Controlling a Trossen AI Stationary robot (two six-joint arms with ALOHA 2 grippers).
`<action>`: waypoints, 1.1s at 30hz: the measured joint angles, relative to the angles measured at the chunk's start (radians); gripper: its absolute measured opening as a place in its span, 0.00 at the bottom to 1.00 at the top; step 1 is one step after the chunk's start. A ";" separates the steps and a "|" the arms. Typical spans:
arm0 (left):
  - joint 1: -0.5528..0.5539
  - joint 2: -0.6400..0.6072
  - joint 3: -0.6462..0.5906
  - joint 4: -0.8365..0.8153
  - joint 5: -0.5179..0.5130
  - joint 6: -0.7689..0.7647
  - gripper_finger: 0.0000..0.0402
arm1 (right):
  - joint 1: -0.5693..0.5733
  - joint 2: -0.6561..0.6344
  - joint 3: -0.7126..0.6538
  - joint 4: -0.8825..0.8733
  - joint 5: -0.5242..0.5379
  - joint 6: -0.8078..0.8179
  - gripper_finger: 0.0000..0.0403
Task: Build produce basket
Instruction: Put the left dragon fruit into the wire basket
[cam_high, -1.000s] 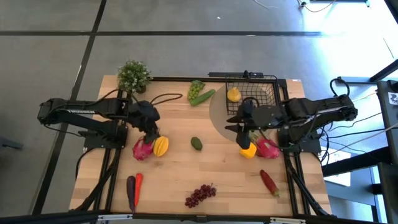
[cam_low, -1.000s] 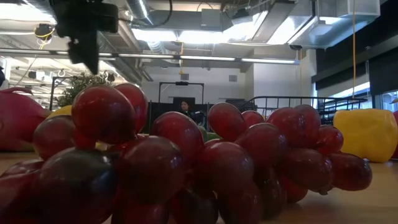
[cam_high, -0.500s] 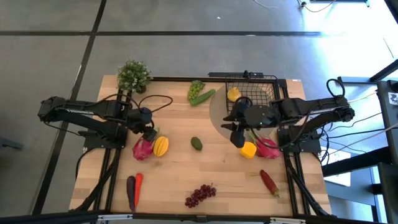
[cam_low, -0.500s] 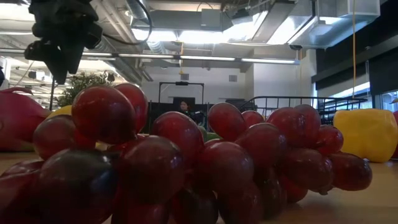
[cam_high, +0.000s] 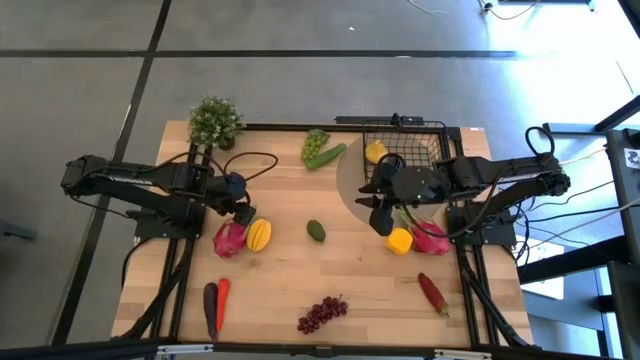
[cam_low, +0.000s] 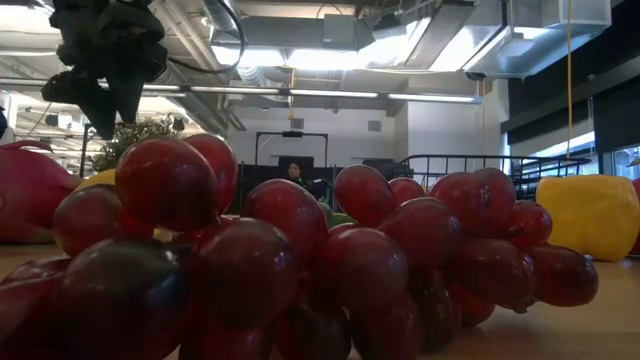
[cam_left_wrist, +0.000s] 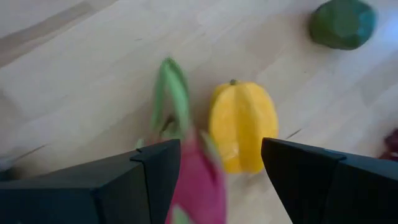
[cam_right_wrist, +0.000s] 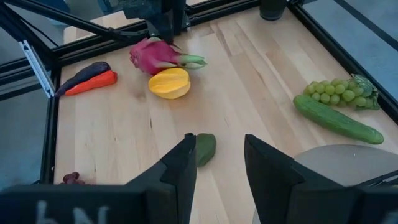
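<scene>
Both arms have moved only a little since a second ago: left gripper (cam_high: 241, 212) has come down slightly over the fruit, right gripper (cam_high: 381, 221) has barely moved near the yellow pepper (cam_high: 400, 241). Wooden table (cam_high: 280, 260) fills mid-frame. Black wire basket (cam_high: 420, 146) sits upper right of the table on a grey round mat (cam_high: 350, 180); one yellow lemon (cam_high: 375, 152) inside, at its left wall; nothing else seen in it. Left gripper fingers (cam_left_wrist: 298, 180) part-open, empty, above a pink dragon fruit (cam_left_wrist: 193, 186) and starfruit (cam_left_wrist: 242, 124) lying side by side at left centre. Right gripper jaws part-open, nothing between them, hovering just below the basket's left corner. Second dragon fruit (cam_high: 432, 238) touches the pepper, right of centre. Cucumber (cam_high: 326, 156) and green grapes (cam_high: 315, 142) at top centre, left of the basket. Potted plant (cam_high: 214, 121) at upper left corner. Avocado (cam_high: 316, 231) centre. Purple grapes (cam_high: 321, 314) bottom centre. Chili (cam_high: 432, 292) lower right. Carrot (cam_high: 222, 297) and eggplant (cam_high: 210, 304) lower left.
</scene>
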 joint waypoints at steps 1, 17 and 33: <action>0.000 0.000 -0.007 0.009 0.000 0.000 0.53 | 0.000 0.000 0.000 0.000 0.000 0.000 0.31; 0.008 0.092 -0.026 0.009 -0.123 0.015 0.53 | 0.000 -0.001 0.000 0.000 0.000 -0.001 0.31; 0.013 0.361 -0.026 0.026 -0.125 0.088 0.53 | 0.000 -0.001 0.000 -0.003 0.000 0.000 0.31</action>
